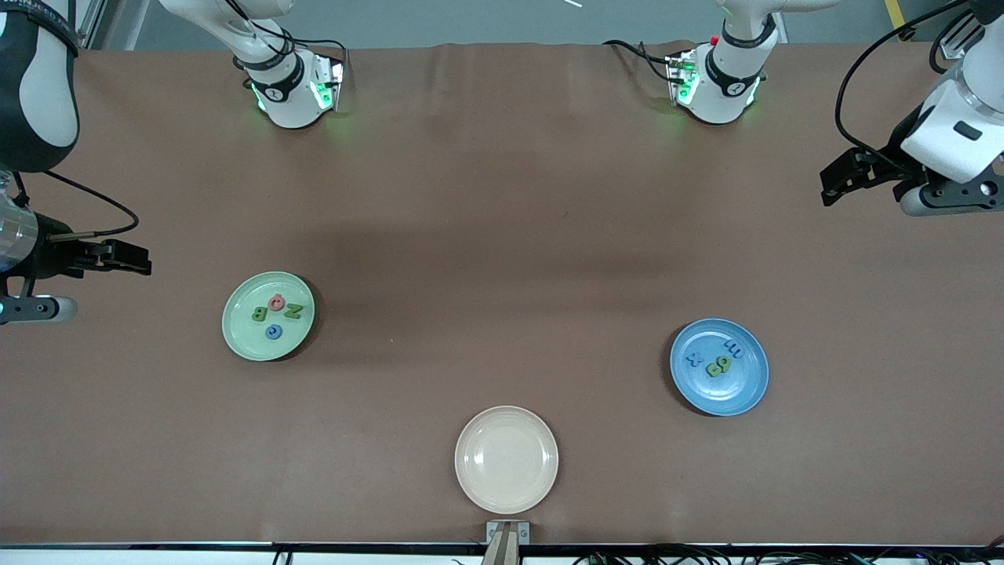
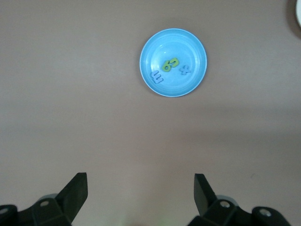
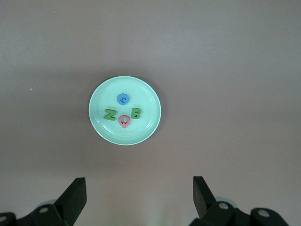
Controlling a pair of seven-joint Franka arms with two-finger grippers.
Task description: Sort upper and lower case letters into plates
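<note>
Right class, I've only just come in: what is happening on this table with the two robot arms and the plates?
Nothing is being handled. The left gripper and right gripper hang open and empty at their own ends of the table. Four capital letters lie in the pale green plate: a green Z, a green B, a red ring and a blue ring. The blue plate holds the lowercase letters. The cream plate, nearest the front camera, holds no letters.
</note>
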